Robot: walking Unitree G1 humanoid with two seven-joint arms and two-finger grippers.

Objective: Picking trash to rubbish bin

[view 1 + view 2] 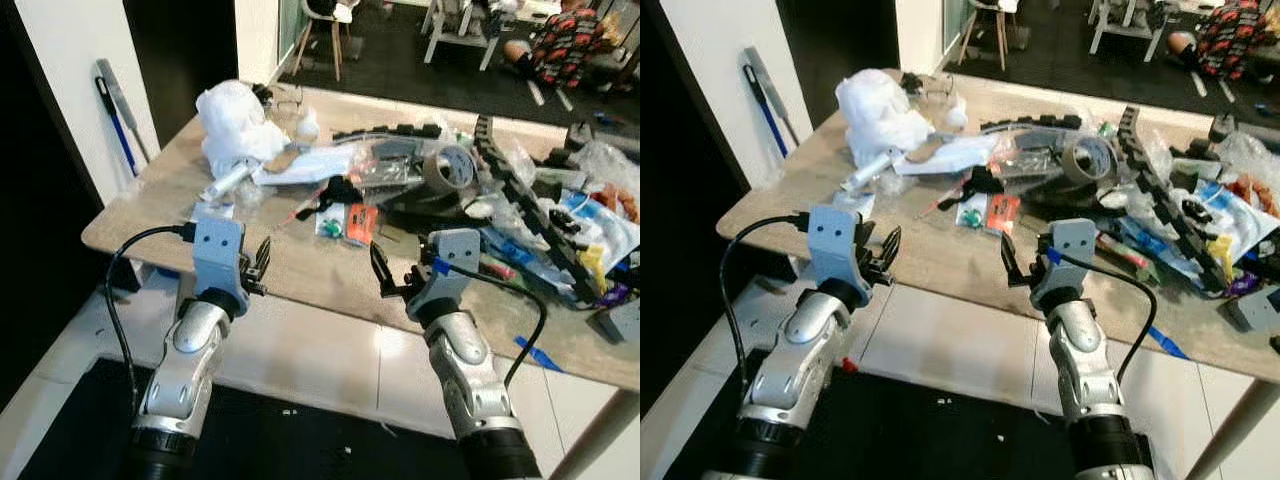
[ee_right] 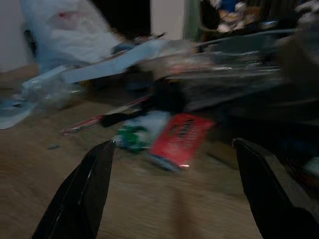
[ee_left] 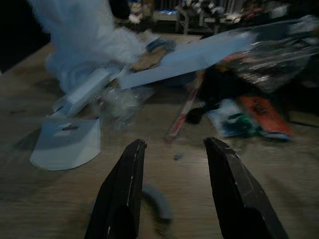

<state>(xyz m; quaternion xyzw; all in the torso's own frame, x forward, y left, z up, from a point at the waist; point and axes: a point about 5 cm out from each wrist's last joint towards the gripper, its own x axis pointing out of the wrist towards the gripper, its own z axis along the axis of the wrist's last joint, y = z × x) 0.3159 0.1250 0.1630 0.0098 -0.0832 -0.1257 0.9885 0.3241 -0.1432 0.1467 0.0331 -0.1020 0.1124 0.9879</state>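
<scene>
1. A wooden desk (image 1: 300,270) stands ahead of the robot, its far half heaped with clutter.
2. The left hand (image 1: 262,262) hovers at the desk's near edge, its two black fingers (image 3: 124,184) parted and holding nothing.
3. The right hand (image 1: 385,275) hovers at the same edge, well apart from the left, its fingers spread wide and holding nothing.
4. Just beyond the right hand lies the trash: a red packet (image 2: 182,134) flat on the desk, touching a green and white wrapper (image 2: 132,137).
5. Beyond the left hand lies a flat pale blue scrap (image 3: 67,144), and farther off a crumpled white plastic bag (image 1: 235,125).
6. Past the right hand, among the clutter, a roll of brown tape (image 1: 450,165) sits beside a long black cable chain (image 1: 525,195).
</scene>
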